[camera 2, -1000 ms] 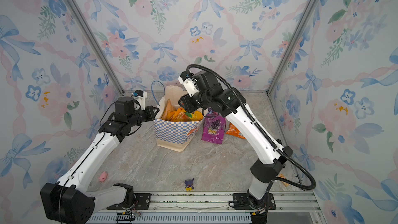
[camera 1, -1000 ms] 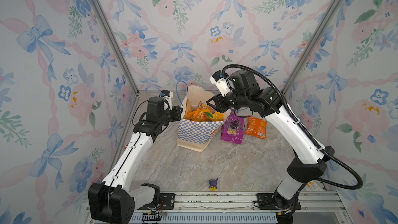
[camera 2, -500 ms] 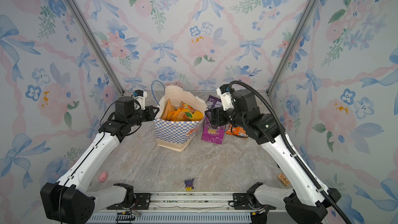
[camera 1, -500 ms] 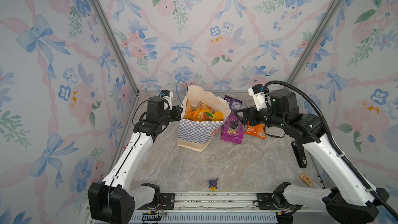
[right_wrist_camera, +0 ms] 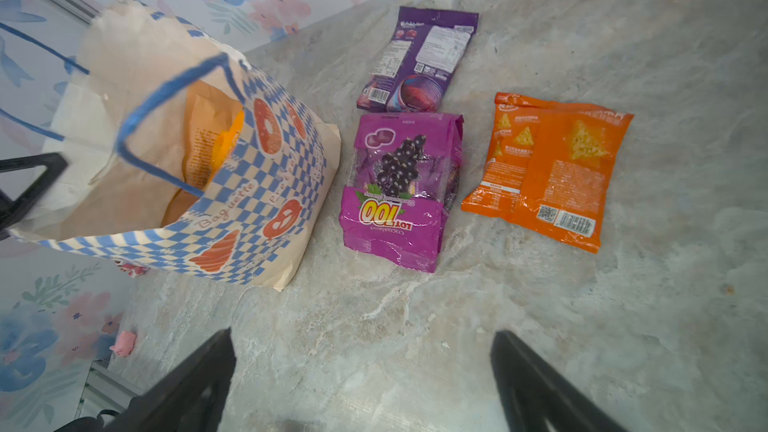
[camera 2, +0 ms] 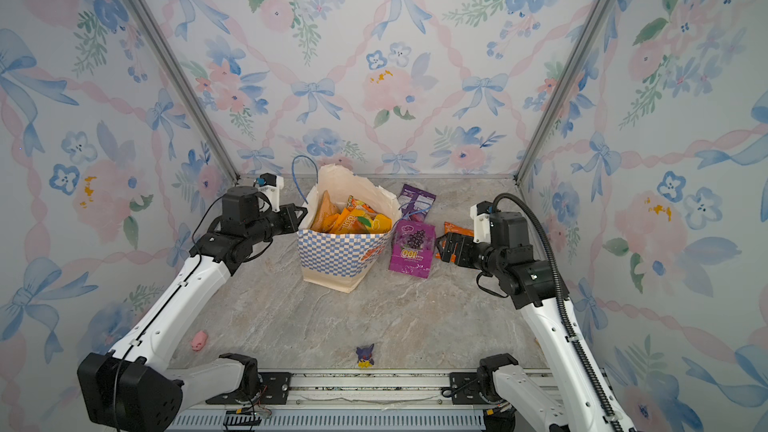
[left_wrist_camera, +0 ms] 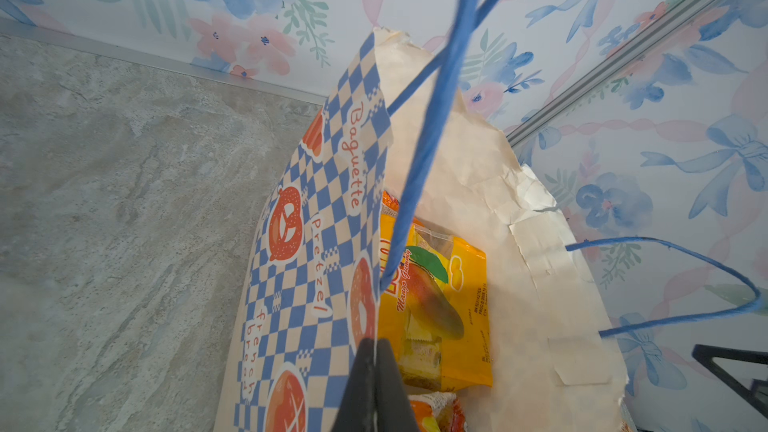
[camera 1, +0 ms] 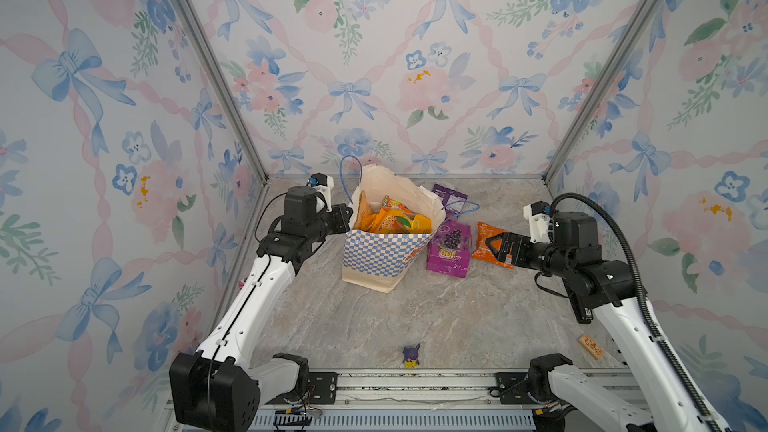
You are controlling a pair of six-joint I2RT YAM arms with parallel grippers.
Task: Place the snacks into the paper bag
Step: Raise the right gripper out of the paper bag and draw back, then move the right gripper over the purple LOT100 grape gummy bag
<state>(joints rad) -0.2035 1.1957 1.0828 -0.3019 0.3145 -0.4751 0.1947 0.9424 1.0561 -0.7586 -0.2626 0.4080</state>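
Observation:
The paper bag [camera 1: 382,247] [camera 2: 338,253] stands upright at the back middle, with several yellow-orange snacks [camera 1: 395,220] [left_wrist_camera: 440,284] inside. My left gripper [camera 1: 347,218] [left_wrist_camera: 376,347] is shut on the bag's left rim, the checkered wall [left_wrist_camera: 299,243] pinched between its fingers. To the bag's right lie a purple LOT 100 packet [camera 1: 449,249] [right_wrist_camera: 399,193], an orange packet [camera 1: 484,234] [right_wrist_camera: 548,172] and, behind them, a dark purple packet [camera 1: 449,199] [right_wrist_camera: 419,64]. My right gripper [camera 1: 492,245] [right_wrist_camera: 361,334] hangs open and empty well above the table.
A tiny purple-and-yellow figurine [camera 1: 411,357] stands near the front rail. A small wooden block [camera 1: 591,347] lies at the front right and a small pink toy [camera 2: 198,339] at the front left. Flowered walls close in the back and both sides.
My right arm has drawn back from over the bag, rightwards and somewhat down, and its jaws have opened wide. The left gripper and bag have not moved.

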